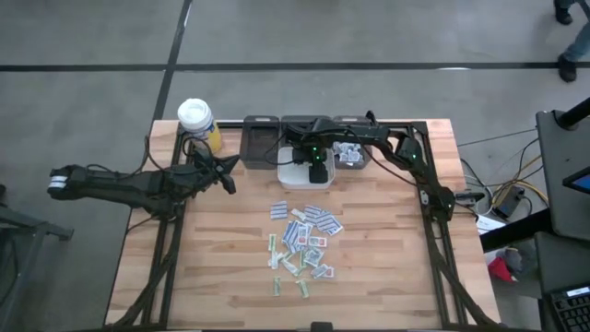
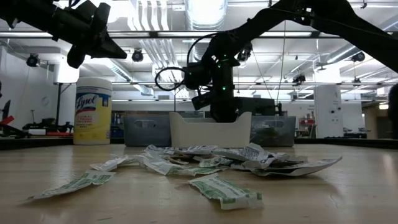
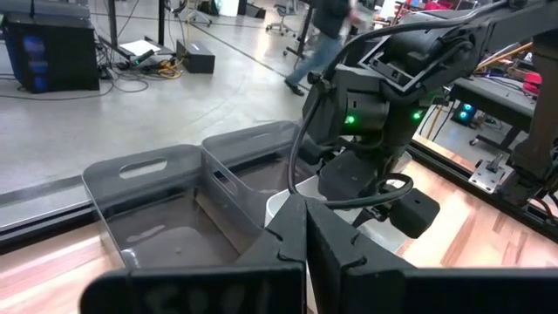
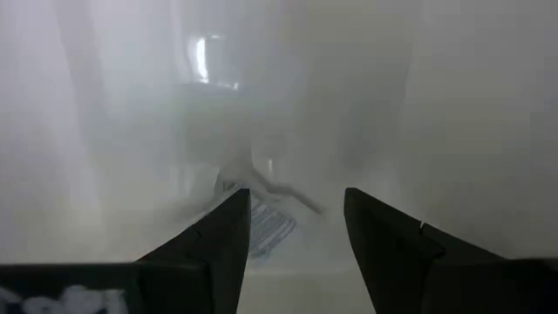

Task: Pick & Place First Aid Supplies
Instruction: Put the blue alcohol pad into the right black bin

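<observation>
Right pincer down inside the white bin at the far middle of the counter, fingers part open, nothing between them. In the right wrist view, a packet flat on the bin floor just ahead of the left-hand finger, apparently about to be gripped there; hazy, print unreadable.

Rest of the first aid supplies scattered in a loose heap on the counter, nearer the front edge than the bin, well apart from the right pincer and almost straight toward the front from it. No single long axis to the heap: packets and strips at all angles, some overlapping, a few crumpled in the low view.

Left pincer clenched on nothing, raised above the counter's left side, just beside the yellow bottle, pointing toward the bins. Grey bins flanking the white one.

Heap roughly midway between both arms; judged by the empty, part-open fingers, closing on the packet in the bin next likely falls to the right arm.
</observation>
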You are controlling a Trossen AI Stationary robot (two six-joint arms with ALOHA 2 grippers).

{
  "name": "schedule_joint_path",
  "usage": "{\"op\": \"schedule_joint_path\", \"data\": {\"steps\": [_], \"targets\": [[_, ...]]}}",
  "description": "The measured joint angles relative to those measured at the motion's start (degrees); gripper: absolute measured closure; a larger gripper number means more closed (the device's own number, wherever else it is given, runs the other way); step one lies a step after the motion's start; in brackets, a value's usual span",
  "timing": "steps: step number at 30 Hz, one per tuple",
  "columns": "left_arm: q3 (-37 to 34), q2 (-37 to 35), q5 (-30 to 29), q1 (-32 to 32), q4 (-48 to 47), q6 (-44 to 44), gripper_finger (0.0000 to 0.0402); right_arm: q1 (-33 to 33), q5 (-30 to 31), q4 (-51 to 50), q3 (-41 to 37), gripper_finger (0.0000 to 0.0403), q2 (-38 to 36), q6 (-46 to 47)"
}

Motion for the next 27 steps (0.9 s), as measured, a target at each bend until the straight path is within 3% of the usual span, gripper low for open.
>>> {"op": "schedule_joint_path", "data": {"steps": [11,27], "targets": [[0.0,0.0,-0.1,0.0,0.0,1.1,0.0402,1.9,3.8,-0.8,0.0,0.0218,0.1,-1.2],[0.0,0.0,-0.1,0.0,0.0,2.4,0.0402,4.2,3.9,-1.5,-0.7,0.0237,0.1,-1.6]]}}
